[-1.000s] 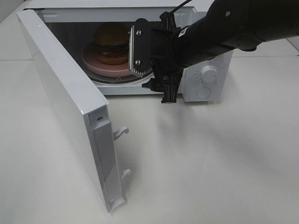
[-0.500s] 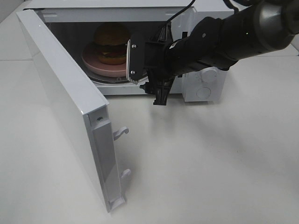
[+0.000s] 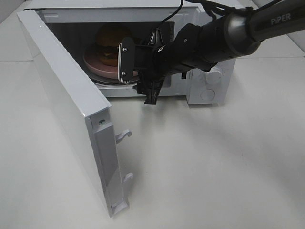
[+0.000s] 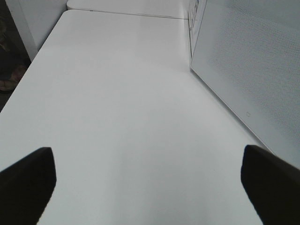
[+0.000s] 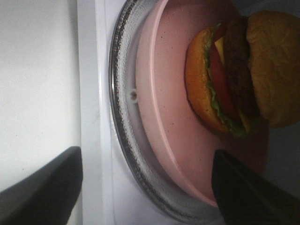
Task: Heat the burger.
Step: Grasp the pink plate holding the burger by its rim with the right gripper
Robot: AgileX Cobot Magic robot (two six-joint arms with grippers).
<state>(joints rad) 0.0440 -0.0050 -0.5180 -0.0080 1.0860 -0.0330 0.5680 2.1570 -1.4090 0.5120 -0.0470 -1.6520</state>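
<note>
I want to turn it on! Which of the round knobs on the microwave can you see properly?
The upper white round knob, peeking out below the black robot arm; the lower round knob is flatter and fainter.

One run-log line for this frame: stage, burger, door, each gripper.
stage: burger loaded, unheated | burger: on pink plate inside microwave | door: open | right gripper: open, at oven mouth, empty | left gripper: open over table, empty

You get bright, even overhead light on the white table (image 3: 228, 167), where the right arm (image 3: 224, 36) casts a soft shadow. The microwave (image 3: 200, 93) cavity stays dim. Both wrist views look soft, the dark fingertips (image 4: 26, 180) blurred.
</note>
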